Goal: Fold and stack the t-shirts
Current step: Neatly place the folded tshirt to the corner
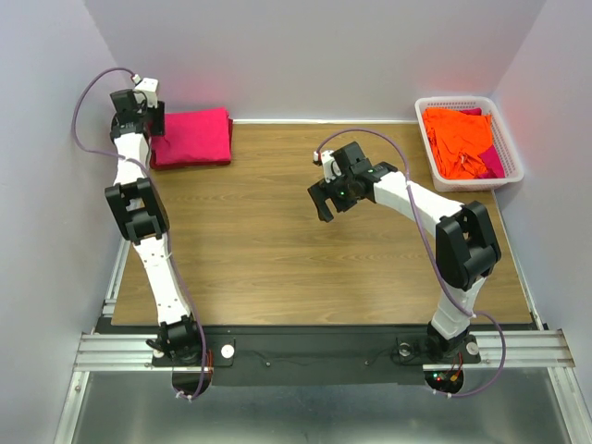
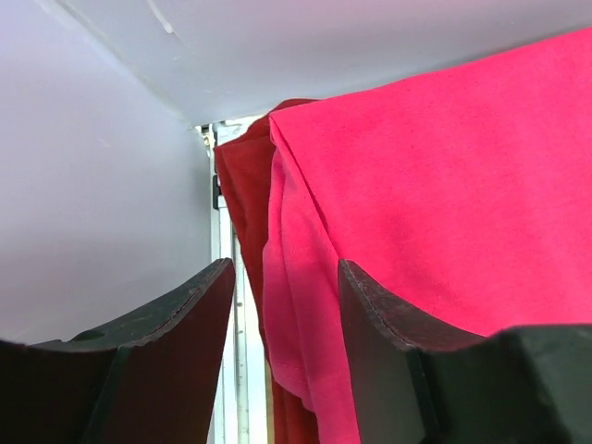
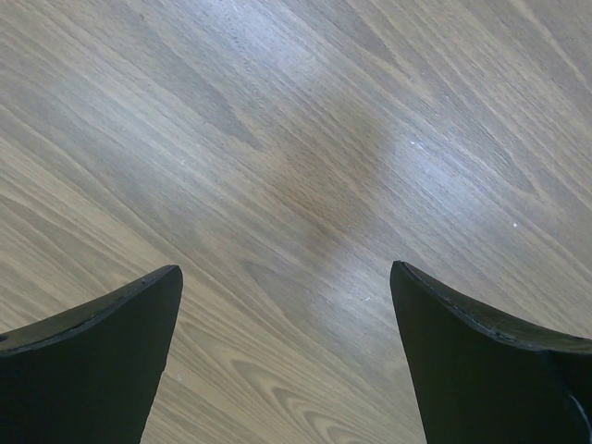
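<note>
A folded bright pink-red t-shirt (image 1: 192, 134) lies at the far left corner of the table on a dark maroon-red t-shirt (image 2: 242, 185), whose edge shows beneath it. My left gripper (image 1: 155, 125) is at the stack's left edge. In the left wrist view the gripper (image 2: 282, 277) is open, and the pink shirt's folded edge (image 2: 305, 305) lies between the jaws, not pinched. My right gripper (image 1: 331, 205) is open and empty over bare wood mid-table, as the right wrist view (image 3: 287, 277) shows. Several orange t-shirts (image 1: 458, 139) lie crumpled in the basket.
A white latticed basket (image 1: 467, 100) stands at the far right corner, with a bit of pink cloth (image 1: 492, 162) beside the orange shirts. White walls close the left, back and right sides. The wooden table (image 1: 277, 240) spans the space between the arms.
</note>
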You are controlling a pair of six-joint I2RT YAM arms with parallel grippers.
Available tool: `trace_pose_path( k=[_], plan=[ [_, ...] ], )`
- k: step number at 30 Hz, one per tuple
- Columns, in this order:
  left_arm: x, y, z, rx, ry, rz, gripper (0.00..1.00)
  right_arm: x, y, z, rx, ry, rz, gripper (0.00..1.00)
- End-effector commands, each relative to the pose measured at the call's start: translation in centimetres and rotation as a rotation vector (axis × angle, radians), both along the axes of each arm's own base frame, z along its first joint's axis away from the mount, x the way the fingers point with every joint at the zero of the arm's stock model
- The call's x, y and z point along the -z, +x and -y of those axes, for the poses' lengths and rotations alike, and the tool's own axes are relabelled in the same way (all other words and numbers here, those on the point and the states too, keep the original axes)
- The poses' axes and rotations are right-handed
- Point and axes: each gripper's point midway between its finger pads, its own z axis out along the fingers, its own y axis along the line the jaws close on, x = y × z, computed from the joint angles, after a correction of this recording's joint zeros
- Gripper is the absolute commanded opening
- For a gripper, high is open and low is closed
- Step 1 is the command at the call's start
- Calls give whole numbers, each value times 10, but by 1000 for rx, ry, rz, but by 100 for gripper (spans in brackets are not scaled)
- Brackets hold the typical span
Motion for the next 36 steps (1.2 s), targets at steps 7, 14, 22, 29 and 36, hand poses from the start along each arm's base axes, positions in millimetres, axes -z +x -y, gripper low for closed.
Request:
trace_pose_path(
  k=[7,14,22,29,36],
  plan=[
    [-107,-8,8,84,-27,201,40,-14,8,-9,-8,35,26,100],
    [-64,-1,3,62,-69,140,26,-6,9,-8,-2,22,12,100],
    [-2,6,-23,-54,-66,56,25,4,10,-5,7,-1,-1,100],
    [38,0,-36,-110,-32,-27,23,7,11,-2,16,-18,2,100],
    [14,-3,-58,-191,29,5,48,-3,13,4,29,-31,36,100]
  ],
)
